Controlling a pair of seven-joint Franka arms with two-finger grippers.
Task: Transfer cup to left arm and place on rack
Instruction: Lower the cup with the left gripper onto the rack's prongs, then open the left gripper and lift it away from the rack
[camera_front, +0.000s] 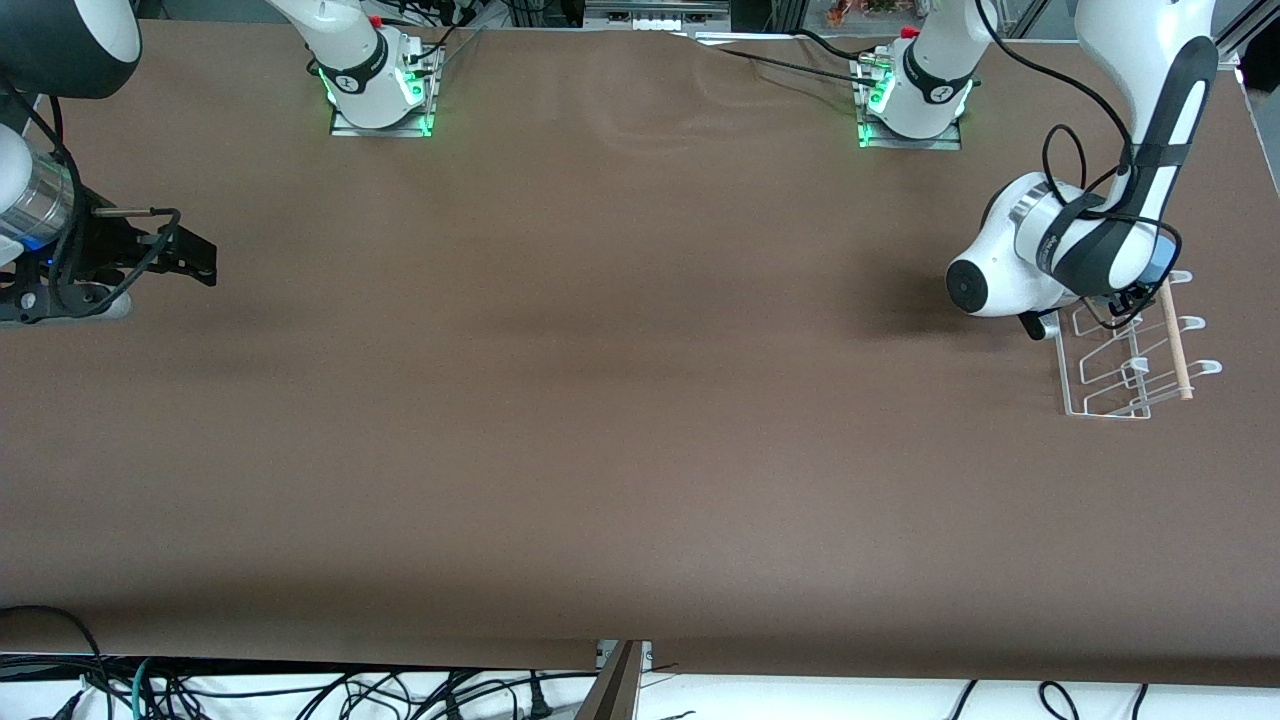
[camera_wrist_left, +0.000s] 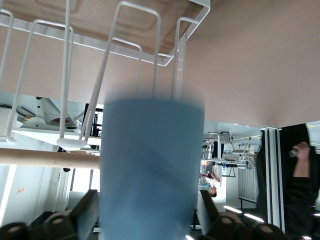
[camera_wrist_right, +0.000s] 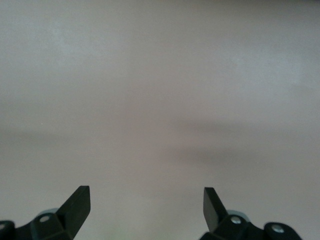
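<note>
The light-blue cup (camera_wrist_left: 150, 165) sits between the black fingers (camera_wrist_left: 84, 210) of my left gripper (camera_wrist_left: 147, 212), which is opening around it. In the front view only a sliver of the cup (camera_front: 1159, 263) shows under the left arm's wrist, over the end of the rack (camera_front: 1100, 385) farthest from the front camera. The white wire rack (camera_wrist_left: 125, 40) and its wooden dowel (camera_wrist_left: 45, 157) lie right by the cup's end. My right gripper (camera_front: 195, 258) hangs open and empty over the table at the right arm's end; its fingers (camera_wrist_right: 77, 205) stand wide apart.
The rack's dowel (camera_front: 1175, 340) runs along its side toward the table's edge at the left arm's end. The brown table (camera_front: 620, 400) stretches between the two arms. Both arm bases (camera_front: 380, 90) stand along the table's back edge.
</note>
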